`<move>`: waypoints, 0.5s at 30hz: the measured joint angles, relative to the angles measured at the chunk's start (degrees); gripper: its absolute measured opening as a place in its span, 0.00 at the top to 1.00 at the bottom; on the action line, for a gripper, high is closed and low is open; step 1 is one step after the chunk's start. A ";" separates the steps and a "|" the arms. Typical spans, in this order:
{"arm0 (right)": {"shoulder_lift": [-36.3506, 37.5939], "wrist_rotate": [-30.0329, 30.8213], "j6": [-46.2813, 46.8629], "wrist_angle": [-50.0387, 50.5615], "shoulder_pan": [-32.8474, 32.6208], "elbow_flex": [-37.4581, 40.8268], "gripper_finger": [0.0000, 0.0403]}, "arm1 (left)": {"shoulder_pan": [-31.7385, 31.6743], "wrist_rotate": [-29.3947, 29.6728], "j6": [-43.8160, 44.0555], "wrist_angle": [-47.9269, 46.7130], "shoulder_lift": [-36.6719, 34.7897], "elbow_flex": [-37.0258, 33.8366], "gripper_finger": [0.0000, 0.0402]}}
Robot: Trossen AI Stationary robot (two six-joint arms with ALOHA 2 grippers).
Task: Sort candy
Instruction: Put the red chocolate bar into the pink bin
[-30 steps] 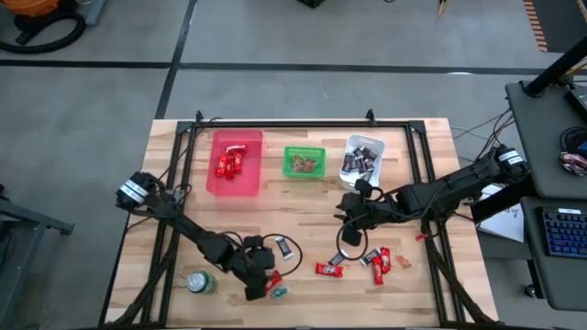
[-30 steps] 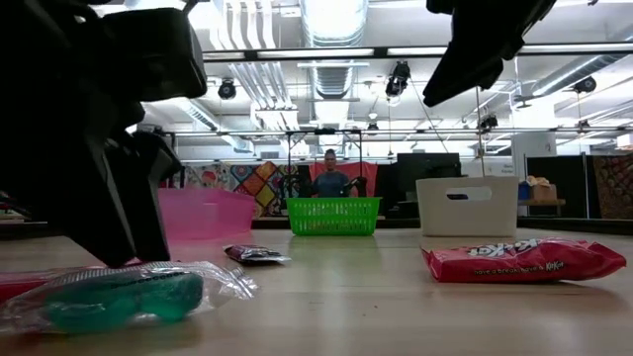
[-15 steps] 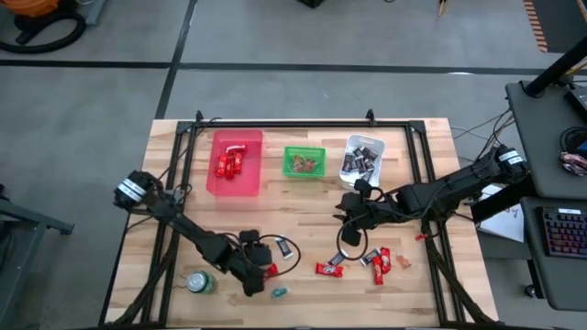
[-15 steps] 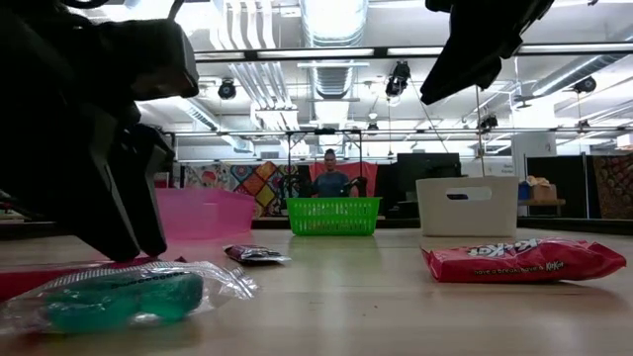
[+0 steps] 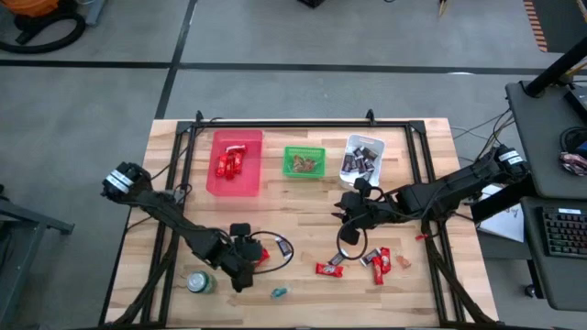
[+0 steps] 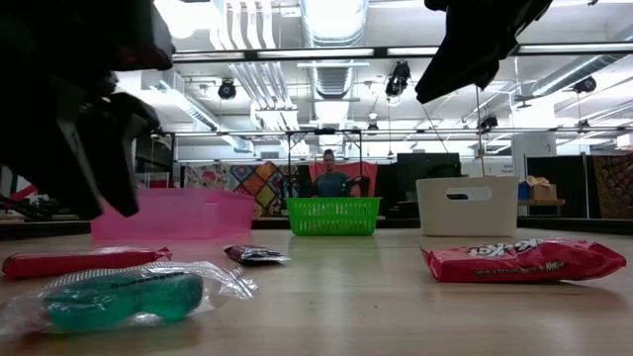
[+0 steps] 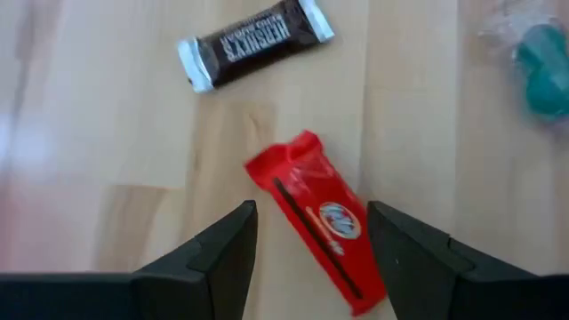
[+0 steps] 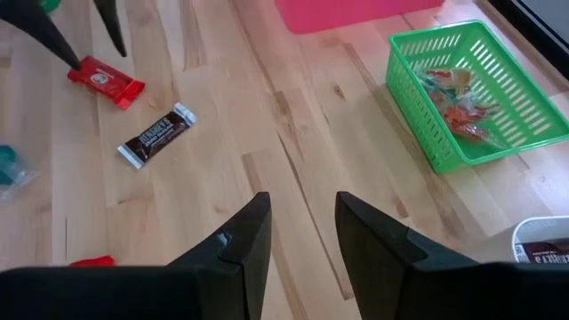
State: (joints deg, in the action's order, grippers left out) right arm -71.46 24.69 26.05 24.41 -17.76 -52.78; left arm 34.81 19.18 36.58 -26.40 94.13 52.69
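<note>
A red-wrapped candy (image 7: 320, 213) lies flat on the wood. My left gripper (image 7: 311, 213) hangs open above it, one finger on either side, touching nothing. In the high view this gripper (image 5: 242, 266) is near the table's front left. A dark brown-and-silver candy (image 7: 253, 40) lies just beyond it, and a teal candy (image 5: 278, 292) lies nearer the front edge. More red candies (image 5: 376, 264) lie at the front right. My right gripper (image 5: 346, 215) waits open and empty, high over the table's middle.
Along the far side stand a pink bin (image 5: 237, 163) with red candies, a green basket (image 5: 304, 161) and a white bin (image 5: 362, 158) with dark candies. A green can (image 5: 200, 281) stands at the front left. A black cable loop (image 5: 348, 240) hangs below my right arm.
My left gripper has risen and drawn back toward the table's far left, staying open. The red candy has slid along the wood away from the teal candy toward the far edge and now lies clear of the fingers. The teal candy has stayed in place.
</note>
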 joint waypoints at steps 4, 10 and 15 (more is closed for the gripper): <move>0.00 0.02 -0.07 -0.38 0.00 0.32 0.70 | 1.19 -0.02 8.49 0.28 1.19 0.02 0.51; 0.00 1.09 -0.41 -1.56 0.00 1.18 0.70 | 2.21 0.85 16.62 0.01 4.15 0.02 0.51; 0.00 1.22 -0.51 -3.08 0.02 2.02 0.70 | 2.29 0.90 17.73 0.05 4.31 0.02 0.51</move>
State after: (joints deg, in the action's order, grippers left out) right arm -71.46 25.91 25.54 21.33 -17.74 -50.76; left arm 37.10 20.08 54.31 -26.35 98.43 52.71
